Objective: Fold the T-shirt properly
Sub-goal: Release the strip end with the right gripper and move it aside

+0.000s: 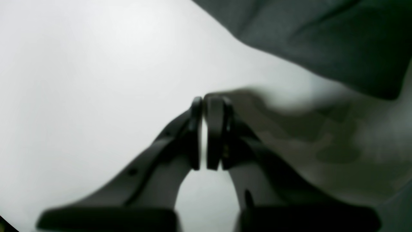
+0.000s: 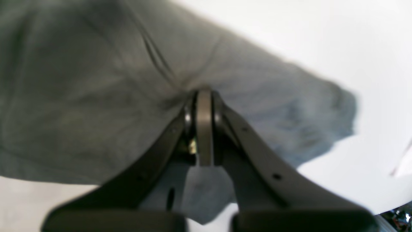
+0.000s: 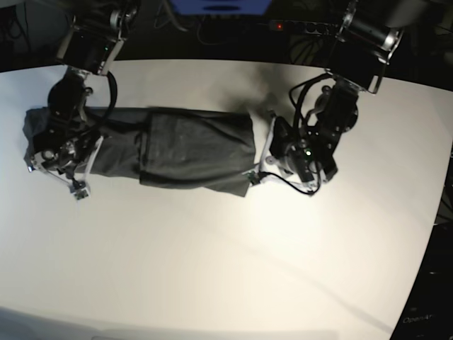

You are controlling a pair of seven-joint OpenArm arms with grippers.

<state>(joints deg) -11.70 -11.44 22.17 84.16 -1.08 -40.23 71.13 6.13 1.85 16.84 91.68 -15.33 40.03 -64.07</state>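
Note:
The dark grey T-shirt [image 3: 191, 149] lies as a long folded band across the back half of the white table [image 3: 212, 269]. My right arm [image 3: 64, 142] is at the shirt's left end. In the right wrist view my right gripper [image 2: 203, 93] is shut on the T-shirt [image 2: 80, 96], and wrinkles run in towards its tips. My left arm [image 3: 304, 149] is at the shirt's right end. There my left gripper [image 1: 203, 100] is shut over bare table with nothing between its fingers. The T-shirt [image 1: 322, 38] edge lies to its upper right.
The table's back edge runs just behind both arms, with dark floor, cables and a blue object [image 3: 219, 6] beyond it. The table's right edge [image 3: 435, 212] slants down towards the front. White tabletop extends in front of the shirt.

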